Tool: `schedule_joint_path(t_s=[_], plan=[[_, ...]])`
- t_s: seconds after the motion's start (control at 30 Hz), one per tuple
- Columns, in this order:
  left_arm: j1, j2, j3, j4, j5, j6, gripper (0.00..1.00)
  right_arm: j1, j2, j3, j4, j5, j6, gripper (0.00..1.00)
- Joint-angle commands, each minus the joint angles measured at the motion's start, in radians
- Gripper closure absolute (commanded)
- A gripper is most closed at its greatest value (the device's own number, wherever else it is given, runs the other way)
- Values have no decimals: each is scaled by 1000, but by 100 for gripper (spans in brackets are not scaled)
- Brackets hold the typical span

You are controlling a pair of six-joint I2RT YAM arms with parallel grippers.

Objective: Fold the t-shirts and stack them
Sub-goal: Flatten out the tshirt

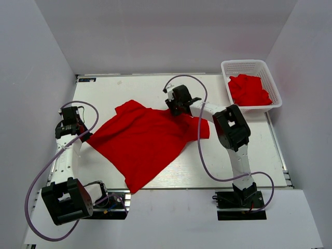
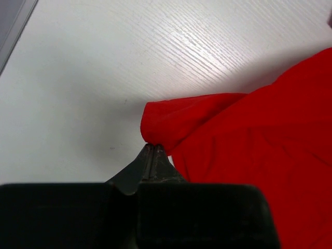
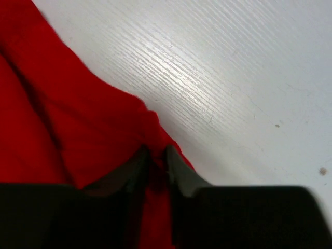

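1. The left hand (image 2: 151, 148) is closed, its dark tapered tips pinching a rolled fold at one corner of the shirt (image 1: 140, 142).
2. The shirt, soft plain red cloth, lies spread and lightly creased between the two hands.
3. The right hand (image 3: 155, 155) straddles the opposite edge. Red cloth fills the narrow gap between its tips, but I cannot tell whether they pinch it.
4. The desk (image 1: 155, 91) beneath is white with a fine ribbed grain.
5. Well right of the right hand, a white lattice basket (image 1: 259, 108) holds a bunched shirt (image 1: 249, 89).
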Motion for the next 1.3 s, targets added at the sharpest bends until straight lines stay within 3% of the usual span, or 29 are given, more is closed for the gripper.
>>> schedule_joint_path(t_s=[0.0, 0.07, 0.1, 0.2, 0.37, 0.53, 0.57, 0.73, 0.87, 0.9, 1.0, 1.03, 1.13, 1.27], plan=[[6, -13, -1, 37, 35, 6, 100, 3, 31, -7, -25, 35, 14, 79], [6, -4, -1, 37, 44, 6, 100, -14, 32, 4, -37, 92, 46, 99], [6, 12, -1, 55, 58, 6, 100, -20, 26, 10, -62, 100, 72, 100], [6, 65, 19, 98, 87, 6, 100, -69, -29, -2, -87, 150, 143, 100], [6, 174, 50, 156, 155, 6, 100, -198, -214, -200, -79, 196, 272, 100], [6, 292, 131, 193, 165, 6, 100, -226, -469, -462, -84, 247, 388, 100], [6, 314, 163, 202, 165, 15, 100, -220, -500, -575, -79, 246, 416, 100], [6, 473, 283, 193, 136, 37, 100, -203, -719, -735, -86, 172, 430, 100], [6, 559, 383, 184, 202, 89, 100, -192, -781, -730, -93, 164, 395, 61], [-3, 569, 383, 170, 214, 89, 100, -197, -781, -713, -78, 140, 376, 45], [-13, 569, 365, 179, 214, 111, 100, -195, -715, -520, -103, 105, 316, 28], [-13, 569, 339, 180, 214, 120, 100, -189, -639, -384, -128, 85, 287, 26], [-13, 556, 319, 195, 214, 120, 100, -171, -534, -215, -117, 36, 244, 23], [-13, 547, 308, 195, 223, 132, 100, -146, -381, -72, -148, -32, 207, 26]])
